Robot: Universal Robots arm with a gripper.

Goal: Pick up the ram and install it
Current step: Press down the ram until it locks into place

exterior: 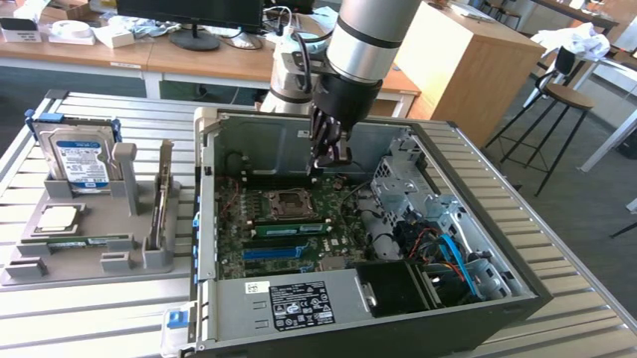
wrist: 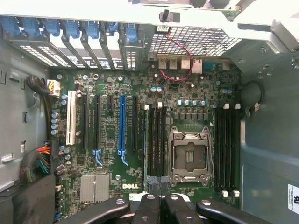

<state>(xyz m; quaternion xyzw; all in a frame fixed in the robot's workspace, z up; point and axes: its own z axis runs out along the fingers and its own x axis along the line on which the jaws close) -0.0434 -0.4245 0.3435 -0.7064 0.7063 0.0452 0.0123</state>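
The ram [exterior: 289, 228] is a long green stick standing in a motherboard slot beside the empty CPU socket [exterior: 289, 200], inside the open computer case. In the wrist view I see it edge-on as a thin green line [wrist: 145, 140] next to the black memory slots. My gripper [exterior: 332, 159] hangs inside the case above the board, toward the case's back wall, apart from the ram. Its black fingers [wrist: 148, 207] are pressed together, shut, with nothing between them [wrist: 161, 204]. Whether the ram is fully seated I cannot tell.
The case walls [exterior: 204, 194] enclose the motherboard, with a drive cage and cables [exterior: 438, 239] on the exterior view's right. A grey holder [exterior: 119, 261] on the exterior view's left carries a blue-labelled hard drive [exterior: 80, 160], a silver processor chip [exterior: 58, 218] and a flat green strip [exterior: 85, 241].
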